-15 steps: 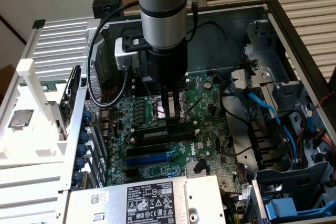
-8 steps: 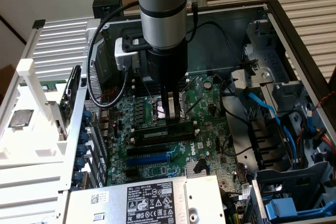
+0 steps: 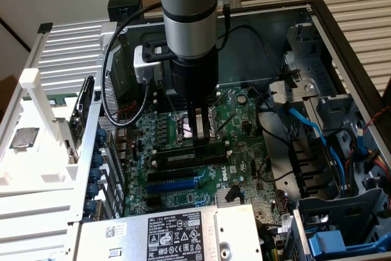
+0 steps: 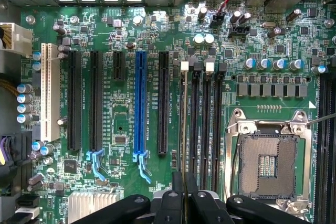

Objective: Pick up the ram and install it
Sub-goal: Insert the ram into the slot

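The ram shows edge-on as a thin green strip lying along the memory slot closest to the black expansion slots. It runs from a white end clip back to between my fingers. My gripper is shut on it, the two dark fingers pressed against its flat sides. In the exterior view the gripper points straight down inside the open computer case. The ram stands as a long dark stick just under the fingertips, in line with the slot. Whether it is fully seated cannot be told.
The open processor socket lies beside the other memory slots. A blue expansion slot and black ones flank the other side. A labelled power supply, a drive cage with blue cables and a white rack ring the board.
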Controlling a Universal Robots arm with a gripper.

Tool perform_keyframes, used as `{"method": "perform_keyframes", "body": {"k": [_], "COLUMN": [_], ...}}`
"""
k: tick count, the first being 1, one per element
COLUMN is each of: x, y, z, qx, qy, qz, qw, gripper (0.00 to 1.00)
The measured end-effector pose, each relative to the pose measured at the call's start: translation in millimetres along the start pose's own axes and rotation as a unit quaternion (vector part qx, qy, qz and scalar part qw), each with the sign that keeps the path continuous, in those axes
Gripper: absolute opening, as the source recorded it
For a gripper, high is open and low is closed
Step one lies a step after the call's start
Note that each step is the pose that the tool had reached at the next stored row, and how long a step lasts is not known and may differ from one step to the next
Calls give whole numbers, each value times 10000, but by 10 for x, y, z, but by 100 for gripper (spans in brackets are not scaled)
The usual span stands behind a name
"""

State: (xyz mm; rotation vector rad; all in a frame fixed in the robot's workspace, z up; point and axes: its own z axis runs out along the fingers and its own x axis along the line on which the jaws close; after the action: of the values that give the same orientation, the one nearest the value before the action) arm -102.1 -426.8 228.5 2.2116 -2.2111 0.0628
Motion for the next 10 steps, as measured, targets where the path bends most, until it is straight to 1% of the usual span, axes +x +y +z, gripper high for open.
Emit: {"method": "perform_keyframes", "body": {"k": [4, 5, 10], "x": [0, 0, 0], "y": [0, 0, 13], "z": [1, 1, -18], "qx": [0, 0, 0], "qy": [-1, -1, -1], "qz": [0, 0, 0], "qw": [10000, 10000, 10000], "gripper": [14, 21, 21]}}
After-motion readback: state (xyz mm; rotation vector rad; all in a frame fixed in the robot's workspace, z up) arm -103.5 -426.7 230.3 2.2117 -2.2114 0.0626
